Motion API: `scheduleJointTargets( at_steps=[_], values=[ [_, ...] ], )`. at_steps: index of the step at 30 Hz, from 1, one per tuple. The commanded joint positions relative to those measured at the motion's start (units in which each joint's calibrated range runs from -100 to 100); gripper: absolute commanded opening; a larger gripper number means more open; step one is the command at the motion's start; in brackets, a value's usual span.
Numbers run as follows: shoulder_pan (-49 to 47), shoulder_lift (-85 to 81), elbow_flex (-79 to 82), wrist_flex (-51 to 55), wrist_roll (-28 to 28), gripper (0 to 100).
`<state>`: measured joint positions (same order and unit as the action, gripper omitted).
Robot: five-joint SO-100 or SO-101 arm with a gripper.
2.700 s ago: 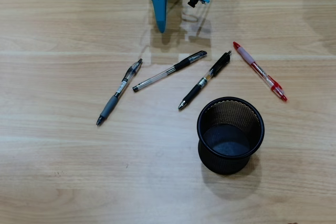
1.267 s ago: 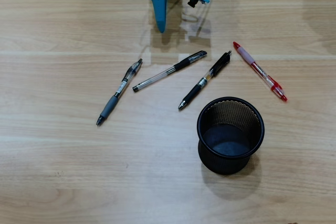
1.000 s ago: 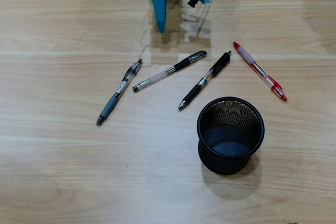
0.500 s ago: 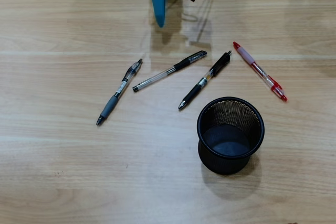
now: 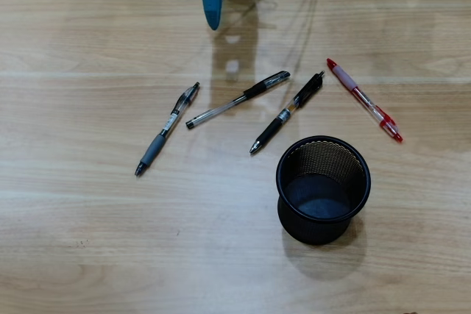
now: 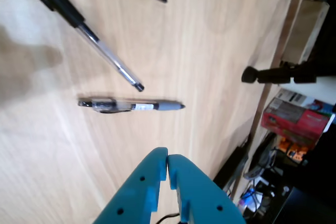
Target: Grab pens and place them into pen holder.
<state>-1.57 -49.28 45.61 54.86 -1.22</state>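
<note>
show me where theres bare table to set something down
Free: the whole strip left of the grey-sleeved pen, and the front band left of the pen holder. Crowded: the middle row, where the clear pen, black pen and red pen lie close.

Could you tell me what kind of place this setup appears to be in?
Probably a home or hobby workspace: a wooden tabletop, pens beside a mesh pen holder, and cluttered boxes past the table edge.

In the overhead view, four pens (image 5: 230,100) lie side by side across the desk (image 5: 88,240). The pen holder (image 5: 322,188) stands just below the two rightmost.
</note>
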Motion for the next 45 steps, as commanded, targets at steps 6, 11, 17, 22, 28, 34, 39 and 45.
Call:
scheduleJointTargets(
  at_steps=[6, 11, 17, 22, 28, 34, 39, 45],
  values=[
    [4.9, 9.6, -10.8, 0.2, -7.2, 2],
    [5.7, 22.1, -22.3, 0.2, -13.8, 2],
    [7.0, 34.6, -37.5, 0.3, -24.9, 2],
    [9.6, 40.6, -41.7, 0.3, -32.3, 2],
    [12.2, 41.4, -40.5, 0.7, -39.2, 2],
    [13.3, 47.0, -44.7, 9.2, -47.5, 2],
    [13.6, 56.8, -57.6, 15.3, -48.5, 2],
    [14.4, 67.7, -73.2, 26.1, -50.3, 2]
  ],
)
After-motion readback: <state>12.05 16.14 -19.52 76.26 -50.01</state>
